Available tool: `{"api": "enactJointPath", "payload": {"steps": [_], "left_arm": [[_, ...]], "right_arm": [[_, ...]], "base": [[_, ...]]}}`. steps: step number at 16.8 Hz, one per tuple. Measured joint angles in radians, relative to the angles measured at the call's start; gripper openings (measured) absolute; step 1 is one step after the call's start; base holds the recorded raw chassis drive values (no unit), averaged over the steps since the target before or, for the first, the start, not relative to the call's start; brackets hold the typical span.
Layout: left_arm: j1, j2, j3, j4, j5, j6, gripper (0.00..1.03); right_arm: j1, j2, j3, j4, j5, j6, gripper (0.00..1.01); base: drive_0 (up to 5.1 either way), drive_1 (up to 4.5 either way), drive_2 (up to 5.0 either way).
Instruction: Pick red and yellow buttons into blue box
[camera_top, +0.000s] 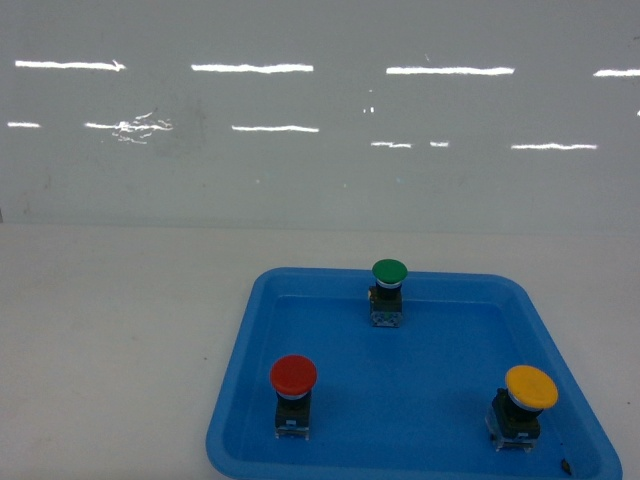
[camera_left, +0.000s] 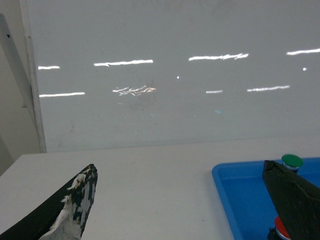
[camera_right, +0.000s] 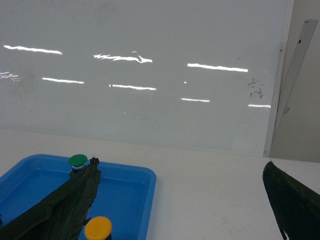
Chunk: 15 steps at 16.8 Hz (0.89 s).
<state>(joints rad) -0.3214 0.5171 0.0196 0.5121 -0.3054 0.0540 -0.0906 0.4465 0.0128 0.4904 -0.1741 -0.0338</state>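
The blue box (camera_top: 400, 395) is a shallow tray on the white table, and all three buttons stand upright inside it. The red button (camera_top: 293, 375) is at its front left and the yellow button (camera_top: 530, 388) at its front right. Neither gripper shows in the head view. In the left wrist view my left gripper (camera_left: 180, 167) is open and empty over bare table, left of the blue box (camera_left: 240, 200); a sliver of the red button (camera_left: 280, 230) peeks past its right finger. My right gripper (camera_right: 181, 162) is open and empty, right of the blue box (camera_right: 125, 195), with the yellow button (camera_right: 97, 228) beside its left finger.
A green button (camera_top: 389, 272) stands at the back middle of the tray, also seen as the green button (camera_left: 291, 160) and the green button (camera_right: 77, 160) in the wrist views. A glossy white wall closes off the table's far side.
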Motion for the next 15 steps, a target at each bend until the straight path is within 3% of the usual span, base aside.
{"api": "enactJointPath", "payload": {"steps": [2,4,8,11,15], "left_arm": [[-0.018,0.233,0.066,0.127,-0.006,0.021,0.98],[-0.048,0.455,0.182,0.158,-0.045,0.057,0.98],[-0.054,0.671,0.306,0.138,-0.076,0.078,0.98],[-0.052,0.779,0.381,0.109,-0.098,0.072,0.98],[-0.061,0.791,0.385,0.106,-0.099,0.072,0.98]], "right_arm": [[0.019,0.256,0.01,0.181,-0.023,-0.012,0.98],[0.053,0.566,0.1,0.29,-0.076,-0.03,0.98],[0.116,0.826,0.238,0.245,-0.115,-0.068,0.98],[0.182,0.952,0.337,0.18,-0.136,-0.095,0.98],[0.208,1.01,0.334,0.256,-0.133,-0.111,0.98]], "base": [[0.0,0.0,0.0],[0.0,0.0,0.0],[0.0,0.0,0.0],[0.0,0.0,0.0],[0.0,0.0,0.0]]}}
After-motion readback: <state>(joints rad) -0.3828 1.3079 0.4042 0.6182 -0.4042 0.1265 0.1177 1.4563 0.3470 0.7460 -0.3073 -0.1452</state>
